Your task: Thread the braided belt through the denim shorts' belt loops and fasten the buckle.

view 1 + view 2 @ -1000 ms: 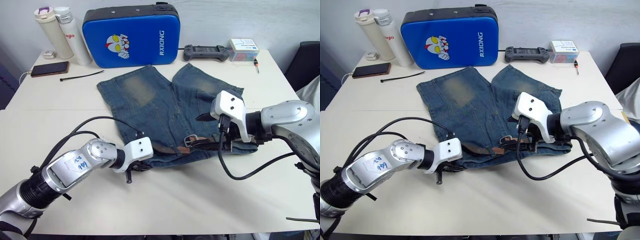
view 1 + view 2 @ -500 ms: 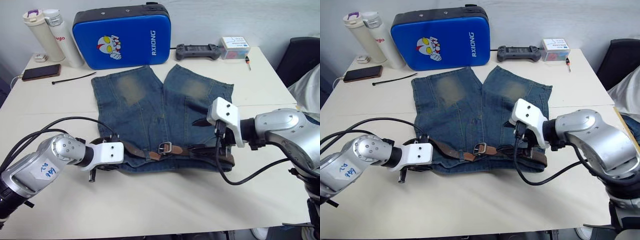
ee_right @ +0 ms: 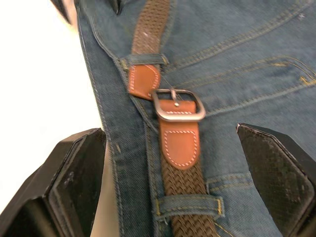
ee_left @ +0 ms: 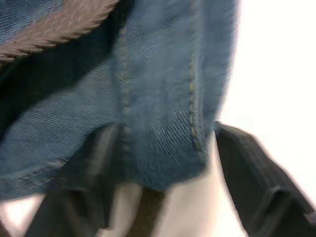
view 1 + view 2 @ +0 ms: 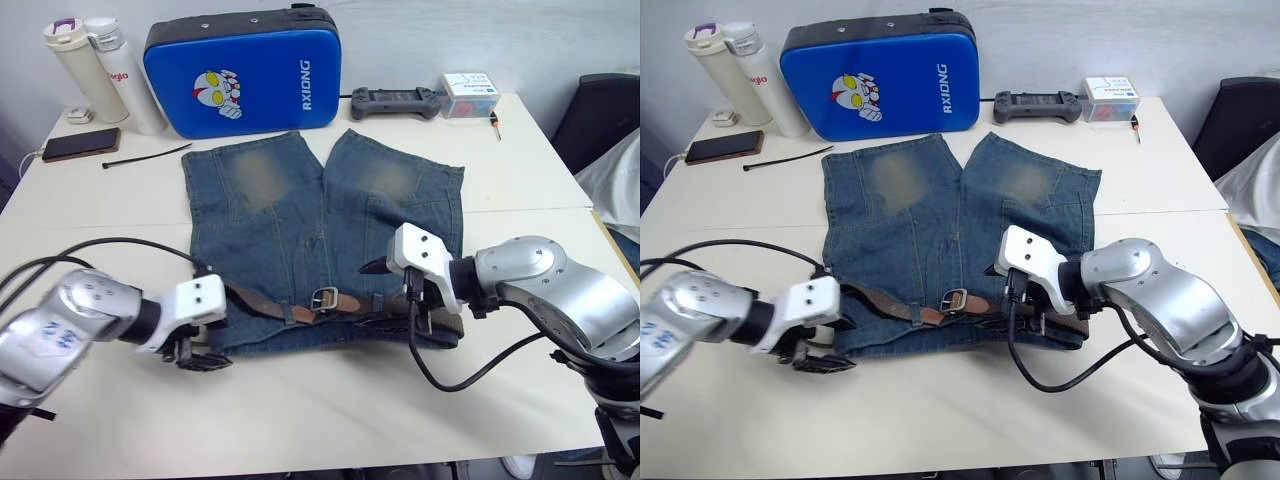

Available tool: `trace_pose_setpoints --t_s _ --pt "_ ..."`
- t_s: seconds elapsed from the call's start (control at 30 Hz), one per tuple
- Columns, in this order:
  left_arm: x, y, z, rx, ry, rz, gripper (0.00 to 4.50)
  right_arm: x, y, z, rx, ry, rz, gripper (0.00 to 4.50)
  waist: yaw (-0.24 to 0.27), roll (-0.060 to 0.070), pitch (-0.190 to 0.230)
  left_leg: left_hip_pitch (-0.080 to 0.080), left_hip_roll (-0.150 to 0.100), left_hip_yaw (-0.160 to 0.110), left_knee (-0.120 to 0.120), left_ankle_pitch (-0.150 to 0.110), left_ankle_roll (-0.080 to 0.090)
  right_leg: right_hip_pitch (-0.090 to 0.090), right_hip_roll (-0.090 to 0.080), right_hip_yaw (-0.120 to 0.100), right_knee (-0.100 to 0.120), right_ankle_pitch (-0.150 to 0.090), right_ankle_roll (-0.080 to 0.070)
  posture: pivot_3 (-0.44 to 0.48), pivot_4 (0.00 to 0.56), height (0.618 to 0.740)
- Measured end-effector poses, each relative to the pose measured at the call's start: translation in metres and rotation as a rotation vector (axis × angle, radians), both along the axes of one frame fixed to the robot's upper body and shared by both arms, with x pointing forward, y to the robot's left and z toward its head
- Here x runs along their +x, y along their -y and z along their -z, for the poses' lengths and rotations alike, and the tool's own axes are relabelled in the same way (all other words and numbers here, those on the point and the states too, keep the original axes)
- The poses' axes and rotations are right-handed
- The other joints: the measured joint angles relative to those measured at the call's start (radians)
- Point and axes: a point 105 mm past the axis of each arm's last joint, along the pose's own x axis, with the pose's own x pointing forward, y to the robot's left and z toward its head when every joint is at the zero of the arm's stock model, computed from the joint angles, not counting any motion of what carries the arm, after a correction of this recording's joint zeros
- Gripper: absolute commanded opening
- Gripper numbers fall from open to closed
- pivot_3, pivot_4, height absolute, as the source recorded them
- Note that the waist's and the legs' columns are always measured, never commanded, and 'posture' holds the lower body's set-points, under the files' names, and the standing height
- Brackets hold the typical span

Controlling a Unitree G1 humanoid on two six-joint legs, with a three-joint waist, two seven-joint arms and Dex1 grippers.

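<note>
The right gripper [image 3: 173,197] hangs over the right part of the waistband with its two black fingers [image 3: 74,182] spread wide, holding nothing. Between those fingers lies the braided belt [image 3: 185,185], running along the waistband, and just beyond them sits the buckle [image 3: 177,104], a silver frame with a tan leather tab on each side of it. One of the belt loops [image 3: 190,205] crosses the strap near the fingers, and another crosses it beyond the buckle.

The left gripper [image 5: 200,345] is at the near left corner of the denim shorts [image 5: 300,200]. In the left wrist view its fingers [image 4: 256,182] stand apart, one on each side of the denim edge; I cannot tell whether they press the cloth. The dark strap passes just beyond that edge.

From the head views, the shorts lie flat on the white table [image 5: 330,410] with the waistband toward the near side and the legs pointing far. The belt follows the waistband from the left gripper to the right one, the buckle between them but nearer the right one.

Along the far edge of the table stand two bottles [image 5: 100,65], a blue case [image 5: 250,70], a game controller [image 5: 395,100] and a small box [image 5: 468,92]. A phone [image 5: 75,145] and a black cable tie [image 5: 145,155] lie at the far left.
</note>
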Motion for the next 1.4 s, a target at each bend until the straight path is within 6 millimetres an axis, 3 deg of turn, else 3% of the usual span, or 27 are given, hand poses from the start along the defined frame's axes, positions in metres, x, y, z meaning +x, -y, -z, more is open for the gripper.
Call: trace_pose_setpoints --t_s 0.2,0.33,0.5,0.67,0.77,0.87,1.03,1.4 --pt "-0.009 0.000 -0.032 -0.124 -0.018 0.023 4.45 -0.004 -0.009 -0.006 0.021 0.011 -0.061 4.50 0.001 0.000 0.000 0.000 0.000 0.000 0.000 0.000 0.000 0.000 0.000 0.000 0.000 0.000 0.000 0.000 0.150 0.740" --pt "0.025 -0.005 -0.065 -0.209 0.144 -0.090 4.45 -0.007 -0.017 -0.002 0.009 0.031 -0.114 4.50 0.008 0.000 0.000 0.000 0.000 0.000 0.002 -0.001 0.001 0.000 0.000 0.000 0.002 0.000 0.000 0.000 0.150 0.740" --pt "0.049 -0.009 -0.060 -0.219 0.151 -0.189 4.45 -0.007 -0.030 0.008 -0.044 0.113 -0.183 4.50 -0.001 0.000 0.000 -0.001 -0.001 0.000 0.002 0.001 -0.002 -0.001 0.000 0.000 0.006 0.000 0.000 0.000 0.150 0.740" --pt "0.045 0.000 -0.058 -0.200 0.142 -0.121 4.45 -0.004 -0.048 0.028 -0.109 0.201 -0.271 4.50 -0.002 0.000 0.000 -0.001 -0.001 0.001 0.002 0.003 -0.005 -0.002 0.000 0.001 0.007 0.000 0.000 0.000 0.150 0.740" --pt "0.046 -0.009 -0.056 -0.151 0.164 -0.133 4.45 0.006 -0.052 0.032 -0.139 0.272 -0.286 4.50 -0.001 0.000 0.000 -0.001 -0.001 0.001 0.003 0.003 -0.005 -0.002 0.000 0.001 0.006 0.000 0.000 0.000 0.150 0.740" --pt "0.047 -0.025 -0.053 -0.104 0.173 -0.181 4.50 0.010 -0.062 0.038 -0.135 0.317 -0.314 3.66 -0.002 0.000 0.000 -0.001 -0.001 0.001 0.003 0.003 -0.005 -0.002 0.000 0.001 0.007 0.000 0.000 0.000 0.150 0.740" --pt "0.040 -0.027 -0.046 -0.096 0.151 -0.180 4.50 0.015 -0.070 0.045 -0.136 0.356 -0.340 1.28 -0.001 -0.001 0.000 -0.001 -0.001 0.000 0.004 0.003 -0.005 -0.002 0.000 0.000 0.008 0.000 0.000 0.000 0.150 0.740" --pt "0.030 -0.027 -0.048 -0.095 0.164 -0.204 4.50 0.015 -0.070 0.051 -0.160 0.345 -0.369 1.28 -0.001 -0.001 0.000 -0.001 -0.001 0.001 0.003 0.003 -0.005 -0.002 0.000 0.000 0.008 0.000 0.000 0.000 0.150 0.740"
